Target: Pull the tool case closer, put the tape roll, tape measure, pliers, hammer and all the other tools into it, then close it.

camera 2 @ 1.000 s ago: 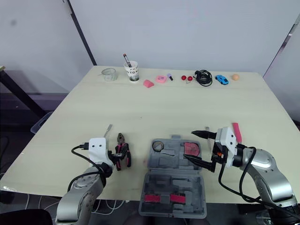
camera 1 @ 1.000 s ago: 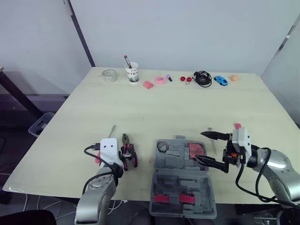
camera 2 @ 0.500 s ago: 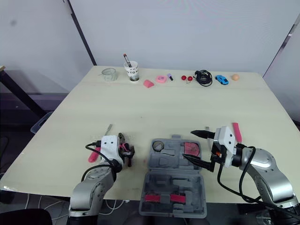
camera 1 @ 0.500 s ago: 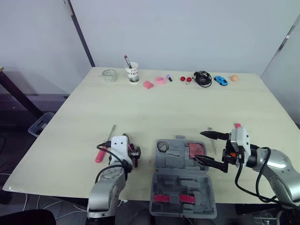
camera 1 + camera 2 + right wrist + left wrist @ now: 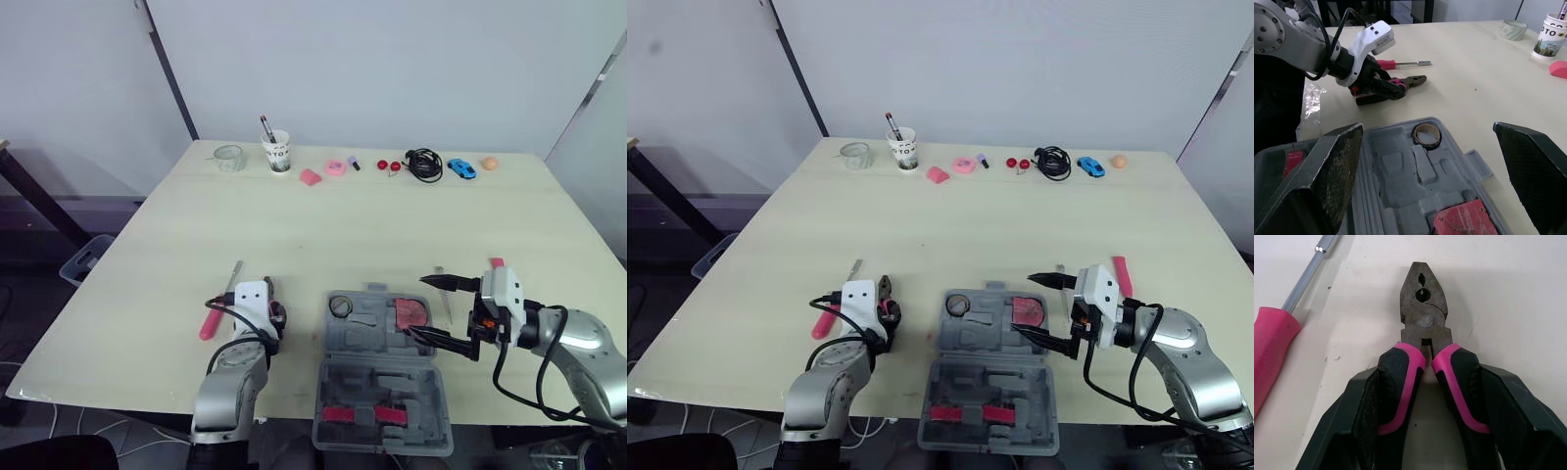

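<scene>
Your left arm lies low along the desk (image 5: 343, 225), its gripper (image 5: 1430, 374) clamped on the pliers' (image 5: 1423, 308) handles, left of the open case (image 5: 367, 377). Your right gripper (image 5: 431, 307) hangs spread wide over the case's right side.

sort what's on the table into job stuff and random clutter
For the job: tool case, tape roll inside it, pliers held by the left gripper, pink-handled screwdriver.
Just lying about: paper cup, black cable, blue toy car, orange ball.
</scene>
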{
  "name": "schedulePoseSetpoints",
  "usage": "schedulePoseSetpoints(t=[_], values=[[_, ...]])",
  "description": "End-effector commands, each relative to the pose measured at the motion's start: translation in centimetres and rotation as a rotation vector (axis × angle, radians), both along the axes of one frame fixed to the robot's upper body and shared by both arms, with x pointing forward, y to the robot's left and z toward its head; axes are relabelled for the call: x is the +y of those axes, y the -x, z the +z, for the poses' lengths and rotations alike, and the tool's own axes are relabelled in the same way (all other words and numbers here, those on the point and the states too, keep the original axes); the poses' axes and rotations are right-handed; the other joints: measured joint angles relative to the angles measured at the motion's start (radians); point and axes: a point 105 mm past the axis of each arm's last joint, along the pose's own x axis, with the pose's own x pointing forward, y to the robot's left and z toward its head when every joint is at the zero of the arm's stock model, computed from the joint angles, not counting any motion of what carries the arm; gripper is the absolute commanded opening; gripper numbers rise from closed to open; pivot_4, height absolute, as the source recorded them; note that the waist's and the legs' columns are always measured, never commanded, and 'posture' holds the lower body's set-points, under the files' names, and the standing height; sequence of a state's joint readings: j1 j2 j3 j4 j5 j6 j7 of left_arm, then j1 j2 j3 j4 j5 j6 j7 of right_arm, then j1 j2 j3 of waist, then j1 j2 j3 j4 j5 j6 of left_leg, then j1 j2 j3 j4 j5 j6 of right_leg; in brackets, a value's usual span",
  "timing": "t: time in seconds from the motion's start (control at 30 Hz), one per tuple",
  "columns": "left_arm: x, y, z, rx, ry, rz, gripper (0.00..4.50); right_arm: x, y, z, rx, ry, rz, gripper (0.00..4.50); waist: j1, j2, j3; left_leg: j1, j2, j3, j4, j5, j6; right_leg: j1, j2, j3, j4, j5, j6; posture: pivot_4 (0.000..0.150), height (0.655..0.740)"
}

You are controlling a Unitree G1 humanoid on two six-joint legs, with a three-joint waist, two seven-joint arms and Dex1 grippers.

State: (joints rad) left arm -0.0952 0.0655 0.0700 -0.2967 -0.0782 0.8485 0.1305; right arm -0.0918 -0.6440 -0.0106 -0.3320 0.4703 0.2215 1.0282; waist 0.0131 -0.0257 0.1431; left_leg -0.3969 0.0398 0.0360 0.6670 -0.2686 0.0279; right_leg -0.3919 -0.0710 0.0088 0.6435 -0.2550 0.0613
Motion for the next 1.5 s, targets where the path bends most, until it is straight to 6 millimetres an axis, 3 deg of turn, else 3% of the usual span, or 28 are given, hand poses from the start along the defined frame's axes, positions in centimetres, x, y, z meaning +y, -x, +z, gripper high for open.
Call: schedulePoseSetpoints(t=[0.03, 0.3, 0.57, 0.73, 0.87, 1.03, 1.33, 1.5], values=[[0.4, -0.4, 0.8, -0.028, -0.044, -0.003, 2.52, 0.1, 0.2, 0.3, -0.032, -0.005, -0.004, 4.5, 0.0, 0.0, 0.0, 0.0, 0.0, 0.0, 0.0, 0.0, 0.0, 0.0, 0.0, 0.0, 0.0, 0.0, 0.0, 0.15, 0.74], [0.4, -0.5, 1.0, -0.035, -0.054, -0.027, 2.52, 0.4, 0.7, 0.7, -0.038, -0.017, 0.007, 4.5, -0.001, 0.0, 0.0, 0.0, 0.0, 0.0, 0.0, 0.0, 0.0, 0.0, 0.0, 0.0, 0.001, 0.0, 0.0, 0.15, 0.74], [0.5, -0.9, 2.6, -0.09, -0.034, -0.129, 2.52, 0.2, 1.0, 0.8, 0.0, -0.055, 0.036, 4.5, 0.0, 0.0, 0.0, 0.0, 0.0, 0.0, 0.0, 0.0, 0.0, 0.0, 0.0, 0.0, 0.0, 0.0, 0.0, 0.15, 0.74], [0.6, -1.4, 5.8, -0.143, -0.075, -0.455, 2.52, 0.0, 1.1, 0.9, 0.03, -0.087, 0.032, 4.5, -0.001, 0.0, 0.001, -0.001, 0.001, -0.001, 0.0, 0.0, 0.0, 0.0, 0.001, -0.002, 0.001, 0.0, 0.0, 0.15, 0.74], [-1.3, -1.7, 8.6, -0.14, -0.135, -0.806, 2.52, 0.1, 0.3, 1.0, 0.037, -0.069, -0.018, 4.5, 0.003, -0.001, 0.002, -0.001, 0.0, -0.001, 0.001, 0.0, 0.0, 0.0, 0.0, -0.002, 0.001, -0.001, -0.001, 0.15, 0.74], [-3.1, -2.1, 10.5, -0.121, -0.196, -1.07, 2.52, 0.2, -0.8, 0.9, 0.027, 0.016, -0.063, 4.5, 0.0, 0.001, 0.002, -0.002, 0.0, 0.0, 0.002, 0.0, 0.0, 0.0, 0.0, -0.001, 0.0, 0.0, -0.001, 0.15, 0.74], [-7.1, -1.4, 11.6, -0.033, -0.157, -1.446, 2.52, 0.7, -2.2, 0.7, -0.001, 0.238, -0.046, 4.5, -0.001, 0.001, 0.003, -0.002, 0.001, 0.006, 0.002, 0.0, 0.0, -0.001, 0.002, -0.001, 0.001, 0.0, 0.0, 0.15, 0.74], [-9.7, -1.3, 11.5, -0.002, -0.161, -1.62, 2.52, 2.3, -3.9, 1.2, -0.001, 0.35, -0.039, 4.5, -0.001, 0.001, 0.004, -0.003, 0.001, 0.008, 0.002, 0.0, 0.0, -0.003, 0.002, 0.0, 0.001, 0.0, 0.0, 0.15, 0.74]])
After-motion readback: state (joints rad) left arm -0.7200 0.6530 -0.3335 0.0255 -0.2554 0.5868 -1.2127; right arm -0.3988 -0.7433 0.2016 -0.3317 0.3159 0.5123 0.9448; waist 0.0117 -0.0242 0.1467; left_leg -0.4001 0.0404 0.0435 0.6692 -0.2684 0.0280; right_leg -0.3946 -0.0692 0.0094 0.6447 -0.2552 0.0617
